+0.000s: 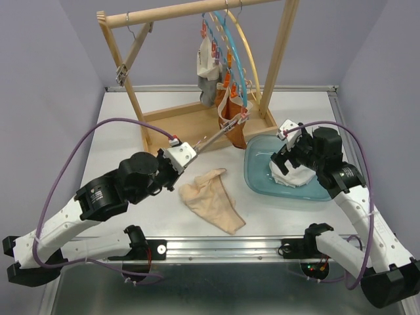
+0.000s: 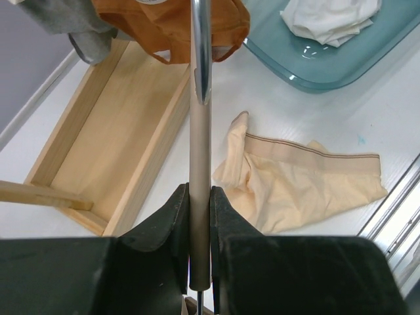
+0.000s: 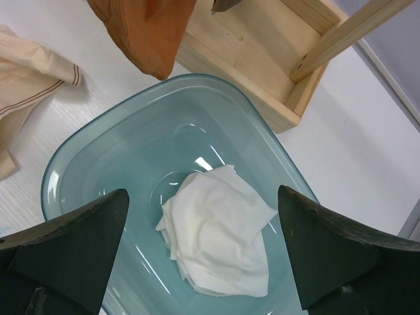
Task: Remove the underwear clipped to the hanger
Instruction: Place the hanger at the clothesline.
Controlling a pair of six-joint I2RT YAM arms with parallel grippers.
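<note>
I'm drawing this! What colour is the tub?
See-through blue tub, clearest in the right wrist view.

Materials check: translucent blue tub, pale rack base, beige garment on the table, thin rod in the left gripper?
By look: translucent blue tub is glossy plastic, with see-through walls and bright highlights; pale rack base is unfinished wood, matte with faint grain; beige garment is soft knit cloth, wrinkled, with a striped waistband; thin rod has a matte tan shaft of unclear material, and its shiny end looks like metal.

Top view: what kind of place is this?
Likely a robot test cell, not a home: a white table between plain grey walls, two robot arms at its near edge, and a small wooden rack holding clipped underwear.
</note>
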